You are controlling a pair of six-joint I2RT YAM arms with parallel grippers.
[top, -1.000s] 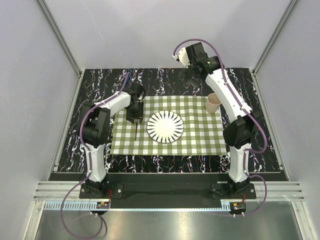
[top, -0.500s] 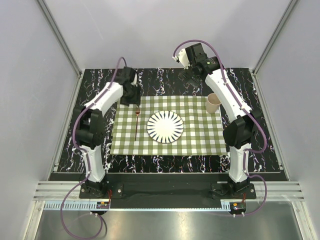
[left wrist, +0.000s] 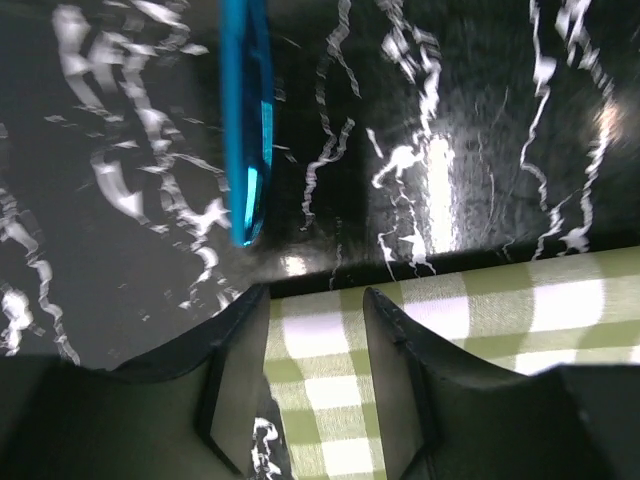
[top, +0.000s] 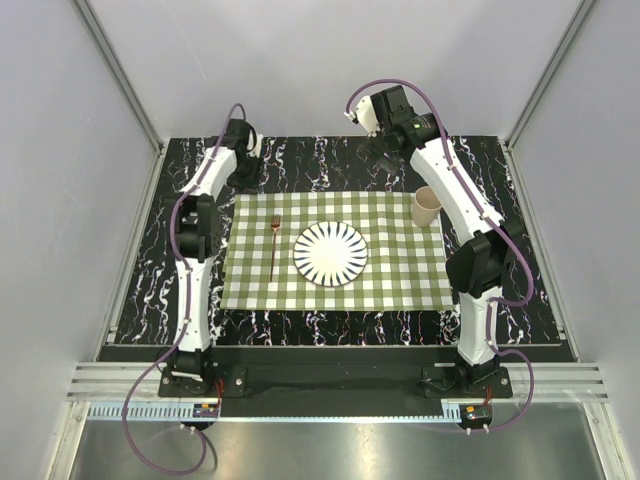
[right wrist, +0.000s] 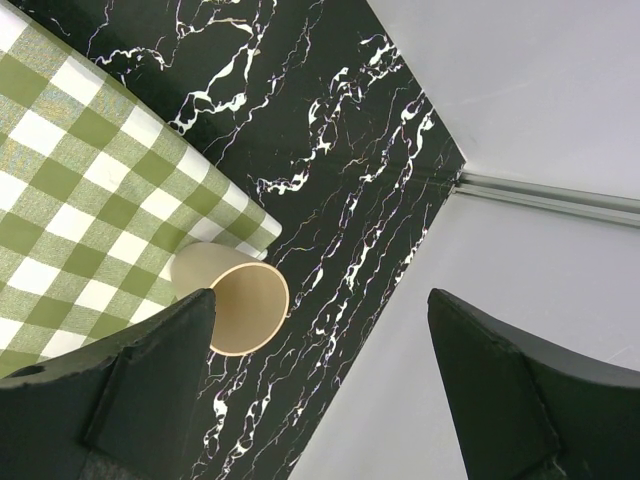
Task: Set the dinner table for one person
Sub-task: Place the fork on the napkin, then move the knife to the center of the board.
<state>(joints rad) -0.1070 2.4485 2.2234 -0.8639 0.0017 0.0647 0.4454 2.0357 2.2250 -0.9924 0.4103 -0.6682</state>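
Note:
The dinner table (top: 330, 160) is black with white veins. A green-and-white checked cloth (top: 400, 265) lies on its middle. On the cloth are a black-and-white striped plate (top: 330, 253), a dark red fork (top: 273, 248) to its left, and a tan cup (top: 427, 207) at the back right corner. My left gripper (top: 243, 175) is open and empty at the cloth's back left corner (left wrist: 316, 295). A blue utensil (left wrist: 245, 120) lies on the table just beyond it. My right gripper (top: 385, 155) hangs high over the back, open and empty (right wrist: 320, 300), with the cup (right wrist: 235, 300) below.
Grey walls with metal posts close in the table at the back and both sides. The wall foot (right wrist: 540, 190) runs close behind the cup. Both arm bases stand at the near edge.
My left gripper has moved away from the fork, which still lies on the cloth left of the plate, and has moved back to the cloth's back left corner. The right arm has barely moved.

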